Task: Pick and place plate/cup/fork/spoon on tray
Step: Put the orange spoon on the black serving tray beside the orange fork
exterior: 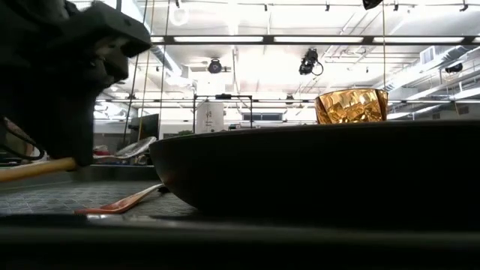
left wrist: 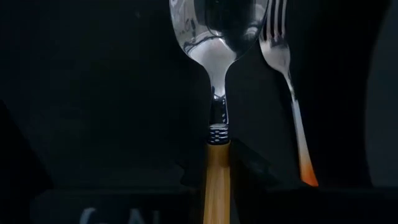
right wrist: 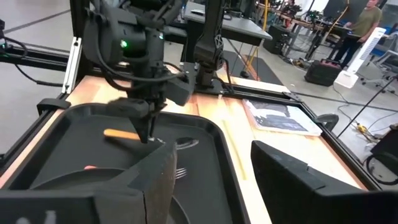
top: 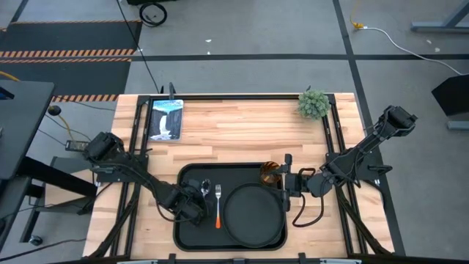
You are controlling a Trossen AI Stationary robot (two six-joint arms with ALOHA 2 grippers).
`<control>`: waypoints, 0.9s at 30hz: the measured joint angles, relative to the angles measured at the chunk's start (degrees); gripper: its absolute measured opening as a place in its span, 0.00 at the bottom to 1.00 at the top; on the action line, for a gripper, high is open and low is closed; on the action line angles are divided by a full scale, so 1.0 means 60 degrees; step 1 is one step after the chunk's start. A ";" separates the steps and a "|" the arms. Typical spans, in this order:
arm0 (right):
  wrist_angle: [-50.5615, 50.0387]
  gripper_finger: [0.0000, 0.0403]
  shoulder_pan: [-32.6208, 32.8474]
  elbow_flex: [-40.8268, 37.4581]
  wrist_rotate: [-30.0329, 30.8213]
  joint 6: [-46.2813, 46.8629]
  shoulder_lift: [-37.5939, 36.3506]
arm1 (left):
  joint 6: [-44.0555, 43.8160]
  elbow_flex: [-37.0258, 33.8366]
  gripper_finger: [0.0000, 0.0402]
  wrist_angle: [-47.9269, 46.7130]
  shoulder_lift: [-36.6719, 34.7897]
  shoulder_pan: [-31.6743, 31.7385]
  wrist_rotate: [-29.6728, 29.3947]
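Setting the spoon (left wrist: 214, 74) down on the tray (top: 192, 232), left of the fork (top: 218, 205).

The left gripper (top: 192, 207), over the tray near the table's front edge, is clamped on the spoon's wooden handle; its bowl points toward the far edge, its long axis parallel to the fork just beside it. The plate (top: 253, 211) and the cup (top: 271, 174) already sit on the tray. The right gripper (top: 288, 181) hangs spread and empty by the cup, so the release looks to be the left arm's job.
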 joint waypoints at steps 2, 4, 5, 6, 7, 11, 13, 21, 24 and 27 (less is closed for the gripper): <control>0.0119 0.53 0.0004 0.0000 0.0000 -0.0005 0.0000 | 0.0045 0.0000 0.14 -0.0028 0.0013 0.0113 0.0010; 0.0152 0.53 0.0003 0.0000 0.0000 -0.0007 0.0000 | 0.0180 0.0004 0.14 0.0004 0.0047 0.0205 0.0027; 0.0148 0.53 0.0002 0.0000 -0.0003 -0.0007 0.0000 | 0.0252 0.0004 0.14 -0.0005 0.0064 0.0239 0.0081; 0.0148 0.53 0.0004 0.0000 -0.0004 -0.0007 0.0000 | 0.0307 0.0004 0.14 -0.0049 0.0072 0.0274 0.0181; 0.0152 0.53 0.0000 0.0000 -0.0004 -0.0010 0.0000 | 0.0387 0.0004 0.14 -0.0047 0.0073 0.0319 0.0260; 0.0148 0.53 0.0000 0.0000 -0.0004 -0.0011 0.0000 | 0.0433 0.0004 0.15 -0.0047 0.0101 0.0361 0.0276; 0.0144 0.53 0.0000 0.0000 -0.0004 -0.0011 0.0000 | 0.0423 0.0004 0.18 -0.0036 0.0101 0.0369 0.0258; 0.0144 0.53 0.0000 -0.0004 -0.0007 -0.0018 0.0000 | 0.0308 0.0004 0.31 -0.0040 0.0101 0.0347 0.0258; 0.0144 0.53 0.0000 -0.0004 -0.0007 -0.0018 0.0000 | 0.0829 0.0004 0.34 -0.0045 0.0084 0.0350 0.0471; 0.0144 0.53 0.0000 -0.0004 -0.0010 -0.0018 0.0000 | 0.1556 0.0004 0.35 -0.0063 -0.0007 0.0396 0.1112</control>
